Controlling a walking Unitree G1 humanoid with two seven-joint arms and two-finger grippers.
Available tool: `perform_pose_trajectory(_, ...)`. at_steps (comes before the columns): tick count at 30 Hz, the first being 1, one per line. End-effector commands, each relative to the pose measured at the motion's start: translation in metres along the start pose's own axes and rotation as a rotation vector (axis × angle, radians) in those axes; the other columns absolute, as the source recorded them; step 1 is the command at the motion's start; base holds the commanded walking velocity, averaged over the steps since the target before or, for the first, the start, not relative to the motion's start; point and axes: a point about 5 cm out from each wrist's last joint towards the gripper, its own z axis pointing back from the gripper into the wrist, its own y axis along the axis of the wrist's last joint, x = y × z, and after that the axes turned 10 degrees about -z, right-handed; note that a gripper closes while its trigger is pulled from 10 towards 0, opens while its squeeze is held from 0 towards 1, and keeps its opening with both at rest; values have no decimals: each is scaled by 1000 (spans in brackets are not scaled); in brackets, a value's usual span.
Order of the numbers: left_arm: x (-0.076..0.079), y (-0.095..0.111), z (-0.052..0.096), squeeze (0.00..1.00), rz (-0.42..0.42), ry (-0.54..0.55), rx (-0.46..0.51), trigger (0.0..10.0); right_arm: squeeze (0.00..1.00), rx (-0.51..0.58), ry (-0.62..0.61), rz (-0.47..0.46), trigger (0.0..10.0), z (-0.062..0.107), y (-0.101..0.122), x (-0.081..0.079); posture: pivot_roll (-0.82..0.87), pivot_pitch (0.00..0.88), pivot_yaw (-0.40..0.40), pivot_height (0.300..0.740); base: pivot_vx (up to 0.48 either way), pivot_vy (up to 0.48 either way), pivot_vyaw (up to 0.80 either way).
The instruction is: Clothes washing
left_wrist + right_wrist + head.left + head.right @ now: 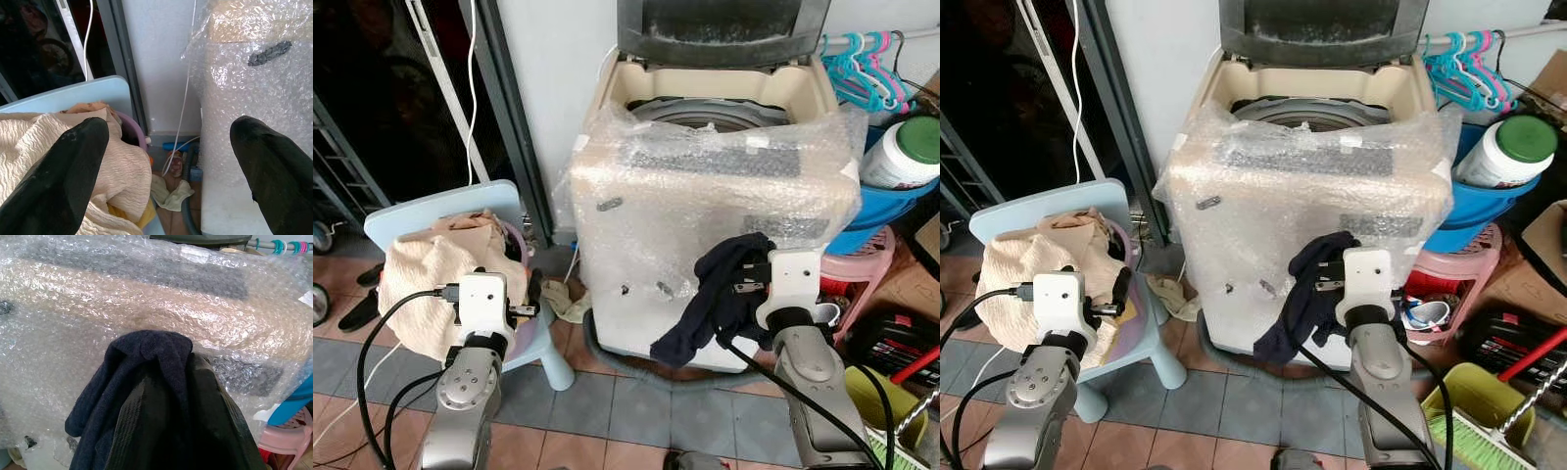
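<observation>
A top-loading washing machine (pixel 705 176) wrapped in bubble wrap stands ahead with its lid up and drum (pixel 710 113) exposed. My right gripper (pixel 741 279) is shut on a dark navy garment (pixel 710 308), which hangs in front of the machine's front panel; the garment (pixel 142 377) drapes over the fingers (pixel 215 416). My left gripper (pixel 530 299) is open, held above a cream garment (pixel 421 284) piled in a purple basin (pixel 134 132) on a light blue chair (pixel 440 211). The left fingers (pixel 58 181) are spread wide with nothing between them.
A blue tub (pixel 881 211) with a white green-capped bottle (pixel 906 152) sits on a pink stool (pixel 862 264) to the right. Hangers (pixel 867 73) hang behind. A rag (pixel 566 299) lies on the floor. A dark doorway (pixel 391 98) is at left.
</observation>
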Motion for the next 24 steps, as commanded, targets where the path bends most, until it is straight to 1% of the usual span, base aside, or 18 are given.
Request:
perform_pose_trajectory(1, -4, 3, 1, 0, -9, 16, 15, 10000, 0, 38, 11, 0, 10000, -1, 9, -3, -58, 0, 52, 740, 0, 0, 0)
perform_pose_trajectory(23, -4, 3, 1, 0, -9, 16, 15, 10000, 0, 38, 11, 0, 10000, -1, 9, -3, -58, 0, 52, 740, 0, 0, 0)
perform_pose_trajectory(24, -3, 2, 2, 0, -12, 14, 12, 10000, 0, 29, 15, 0, 10000, -1, 9, -4, 0, 0, 0, 740, 0, 0, 0)
